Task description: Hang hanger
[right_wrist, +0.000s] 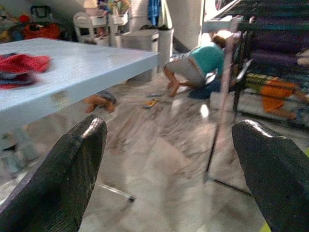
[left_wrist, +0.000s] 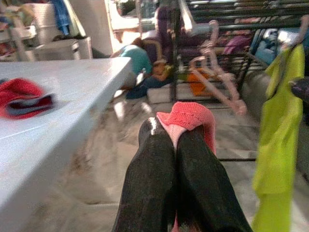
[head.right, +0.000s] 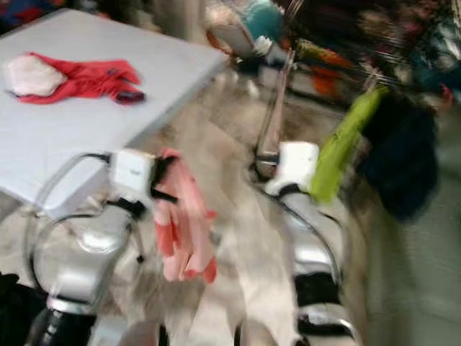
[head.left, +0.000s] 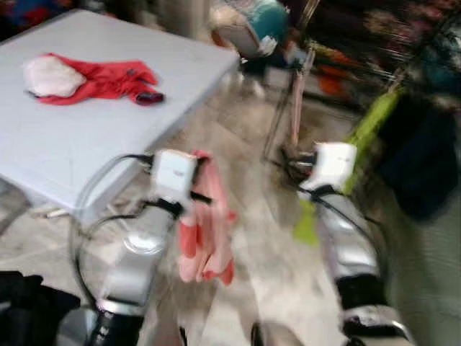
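Left gripper (left_wrist: 176, 145) jaws clamped on pink garment (head.left: 205, 223), right gripper (right_wrist: 169, 145) jaws wide, beside white table (head.left: 86, 137), rack (left_wrist: 231, 19) ahead

The picture is blurred. On the left a pale grey table (head.right: 86, 122) carries a crumpled red garment (head.right: 90, 81) with a whitish cloth bundle (head.right: 29, 76) on its left end. Near its front edge the left arm's white wrist block (head.right: 133, 173) has a pink-and-coral knitted cloth (head.right: 184, 231) hanging beside it. To the right, the silver right arm (head.right: 310, 245) reaches toward a lime-green garment (head.right: 344, 140) hanging next to dark blue clothing (head.right: 400, 166).
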Robot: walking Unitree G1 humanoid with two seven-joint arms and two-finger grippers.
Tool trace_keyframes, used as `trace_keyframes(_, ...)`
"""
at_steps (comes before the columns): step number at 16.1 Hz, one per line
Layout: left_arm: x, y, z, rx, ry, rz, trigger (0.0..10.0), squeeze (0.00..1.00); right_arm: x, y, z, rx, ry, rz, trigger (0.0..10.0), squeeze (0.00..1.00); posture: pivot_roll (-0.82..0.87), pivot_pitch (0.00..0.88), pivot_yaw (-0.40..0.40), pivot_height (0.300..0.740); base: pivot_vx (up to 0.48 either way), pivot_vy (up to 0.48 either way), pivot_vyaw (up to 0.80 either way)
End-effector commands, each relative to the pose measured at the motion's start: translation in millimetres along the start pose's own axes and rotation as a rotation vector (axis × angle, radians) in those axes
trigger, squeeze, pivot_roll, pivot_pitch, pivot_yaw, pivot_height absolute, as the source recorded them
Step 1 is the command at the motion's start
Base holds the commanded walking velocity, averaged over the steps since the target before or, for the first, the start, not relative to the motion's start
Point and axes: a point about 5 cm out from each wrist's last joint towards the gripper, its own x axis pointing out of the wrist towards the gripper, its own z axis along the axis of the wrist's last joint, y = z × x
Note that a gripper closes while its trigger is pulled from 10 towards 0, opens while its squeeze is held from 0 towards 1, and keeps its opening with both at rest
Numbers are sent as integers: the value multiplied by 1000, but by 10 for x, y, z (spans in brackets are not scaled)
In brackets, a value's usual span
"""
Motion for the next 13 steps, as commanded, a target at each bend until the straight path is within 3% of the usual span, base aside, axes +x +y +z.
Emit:
trace_keyframes(1, 1, -78, 74, -8, -46, -35, 10000, 0, -5, -113, 65, -18, -20, -33, 10000, 0, 27, 85, -15, 740, 0, 0, -800)
trace_keyframes(5, -40, -37, 32, -11, -32, -57, 10000, 0, -59, -138, 89, -16, -61, -54, 10000, 0, 16, 72, 33, 740, 0, 0, -200)
trace_keyframes(8, -81, 97, -15, 19, -20, -39, 10000, 0, -159, -234, 48, -13, -62, -118, 10000, 0, 5, 65, 68, 740, 0, 0, 0)
trace_keyframes(11, -78, 246, -43, 15, -15, -13, 10000, 0, -200, -246, 23, -36, -39, -125, 10000, 0, -4, 71, 45, 740, 0, 0, 0)
trace_keyframes(13, -56, 301, -21, -9, -25, 29, 10000, 0, -173, -230, 63, -41, -46, -107, 10000, 0, -13, 71, 40, 740, 315, 281, -256)
